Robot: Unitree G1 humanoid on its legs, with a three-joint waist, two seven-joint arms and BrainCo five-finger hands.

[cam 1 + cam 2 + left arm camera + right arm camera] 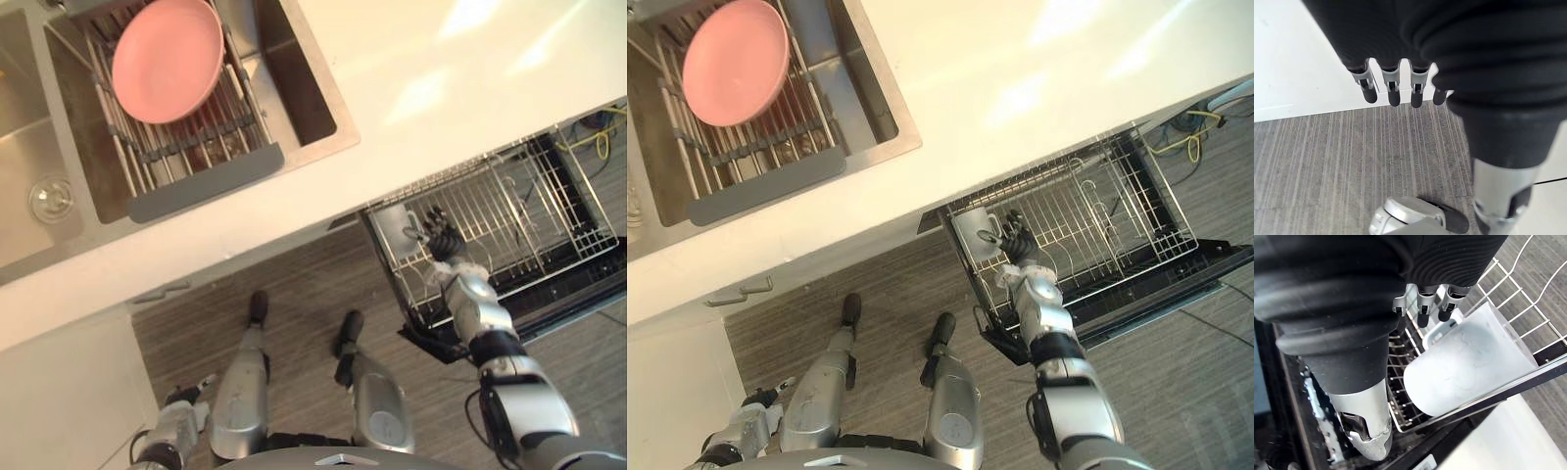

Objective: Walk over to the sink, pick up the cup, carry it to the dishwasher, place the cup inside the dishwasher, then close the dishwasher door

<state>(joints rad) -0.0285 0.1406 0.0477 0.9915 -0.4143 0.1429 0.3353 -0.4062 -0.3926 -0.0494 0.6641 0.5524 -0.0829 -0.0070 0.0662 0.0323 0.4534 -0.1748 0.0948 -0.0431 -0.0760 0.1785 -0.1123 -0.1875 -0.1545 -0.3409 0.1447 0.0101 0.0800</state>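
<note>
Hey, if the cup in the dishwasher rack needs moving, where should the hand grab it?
Probably by its handle. The cup lies on its side in a corner of the dishwasher rack, handle facing the open right hand, so come from that side; its wall blocks the far side.

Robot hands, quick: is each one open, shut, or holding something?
Left hand: open, fingers relaxed, holding nothing.
Right hand: open, beside the cup in the dishwasher rack.
</note>
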